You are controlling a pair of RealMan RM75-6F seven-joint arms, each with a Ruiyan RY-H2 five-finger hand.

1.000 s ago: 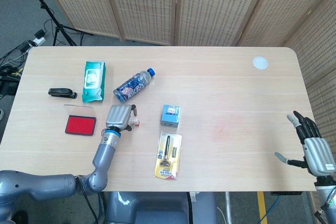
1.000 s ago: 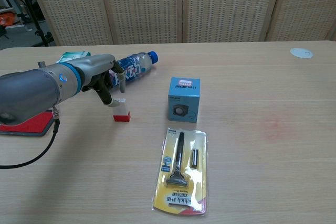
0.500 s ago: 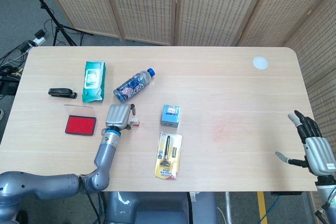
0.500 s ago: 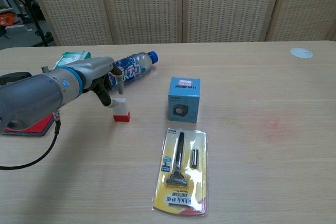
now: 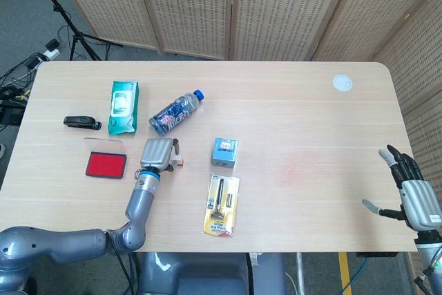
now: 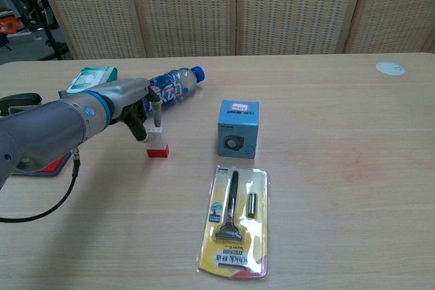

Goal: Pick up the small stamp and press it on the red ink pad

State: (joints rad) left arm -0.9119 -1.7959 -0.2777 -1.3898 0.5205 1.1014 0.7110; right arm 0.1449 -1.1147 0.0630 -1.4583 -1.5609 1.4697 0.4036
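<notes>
left hand (image 6: 139,103) closing fingers round small stamp (image 6: 157,145), grip unclear | red ink pad (image 5: 106,164) near worktop's left edge, short carry | right hand (image 5: 413,198) spread, idle

This looks like a robotics lab or recording studio. Behind the pale wooden bench (image 5: 297,115) stand woven folding screens (image 5: 228,5), and left of it tripod legs (image 5: 65,22) and loose cables (image 5: 17,81) cross grey carpet.

The small stamp (image 6: 158,145), white on top with a red base, stands upright on my worktop (image 6: 326,188). The red ink pad (image 5: 106,164) lies flat and open, well apart to its left.
</notes>
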